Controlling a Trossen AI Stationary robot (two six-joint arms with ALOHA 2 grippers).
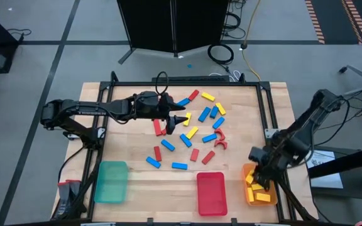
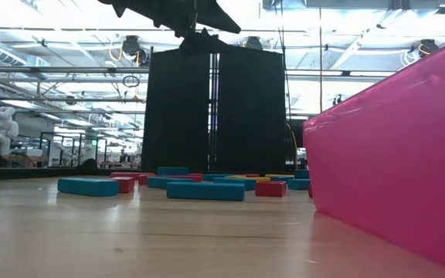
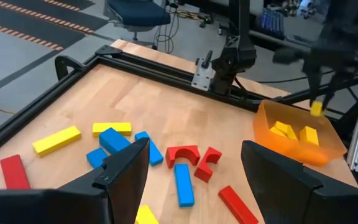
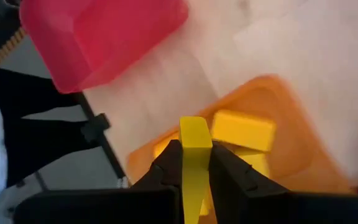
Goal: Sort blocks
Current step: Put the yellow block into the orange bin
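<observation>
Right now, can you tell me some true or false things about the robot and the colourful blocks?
1. The right gripper is holding a yellow block over the orange tray. True.
2. The green tray is full of blue blocks. False: it looks empty; the blue blocks lie on the table.
3. The left gripper is open above the scattered blocks. True.
4. The red tray sits between the green and orange trays. True.
5. The orange tray holds red blocks. False: it holds yellow ones.
</observation>
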